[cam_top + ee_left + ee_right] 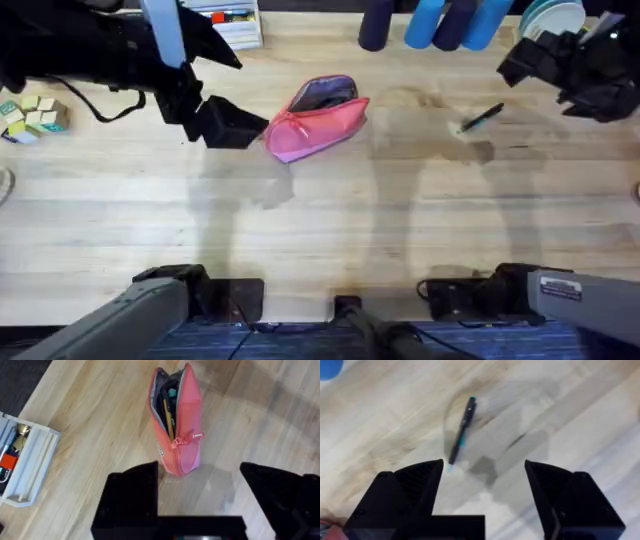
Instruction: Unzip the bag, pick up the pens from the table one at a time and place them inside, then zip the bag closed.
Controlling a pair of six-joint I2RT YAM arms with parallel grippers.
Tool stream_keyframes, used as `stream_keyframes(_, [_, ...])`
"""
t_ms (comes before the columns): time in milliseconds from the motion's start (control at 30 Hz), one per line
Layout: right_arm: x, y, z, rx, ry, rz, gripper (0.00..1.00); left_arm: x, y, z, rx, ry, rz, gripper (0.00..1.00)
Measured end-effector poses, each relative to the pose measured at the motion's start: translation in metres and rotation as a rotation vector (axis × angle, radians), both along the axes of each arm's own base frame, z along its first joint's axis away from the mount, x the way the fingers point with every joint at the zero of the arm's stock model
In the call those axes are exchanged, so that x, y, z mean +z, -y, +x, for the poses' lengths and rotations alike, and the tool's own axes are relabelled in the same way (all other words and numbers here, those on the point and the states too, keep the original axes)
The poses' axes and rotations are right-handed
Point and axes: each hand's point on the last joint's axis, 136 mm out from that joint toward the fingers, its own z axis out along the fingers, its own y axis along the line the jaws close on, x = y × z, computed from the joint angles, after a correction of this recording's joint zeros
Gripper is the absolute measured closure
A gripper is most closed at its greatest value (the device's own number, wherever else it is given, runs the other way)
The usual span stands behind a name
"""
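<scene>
A thin dark pen with a teal accent (462, 429) lies on the pale plank table (320, 220), well right of the unzipped soft pink fabric pouch (318, 118). Both grippers' fingers stand apart, empty. Light, stiff and prone to rolling; pinch it mid-barrel.

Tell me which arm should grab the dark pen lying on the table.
Right. Its open hand is the nearer one to the dark pen, while the left hand sits beside the bag.

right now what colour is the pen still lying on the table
Dark, nearly black, with a teal-blue accent; the pen shows best in the right wrist view, lying on the table.
</scene>
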Motion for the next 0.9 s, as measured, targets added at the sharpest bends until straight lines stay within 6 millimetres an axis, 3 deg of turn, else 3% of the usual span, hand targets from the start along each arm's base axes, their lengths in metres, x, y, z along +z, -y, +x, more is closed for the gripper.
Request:
stream_keyframes(233, [-0.028,-0.007,0.017,-0.017,-0.024,0.073,0.005,0.0,0.0,0.0,0.0,0.0,0.0,0.007])
stream_keyframes(600, [-0.076,-0.008,0.027,-0.117,-0.1,0.138,0.005,0.0,0.0,0.0,0.0,0.0,0.0,0.007])
stream_keyframes(900, [-0.103,-0.006,0.04,-0.157,-0.105,0.154,0.005,0.0,0.0,0.0,0.0,0.0,0.0,0.007])
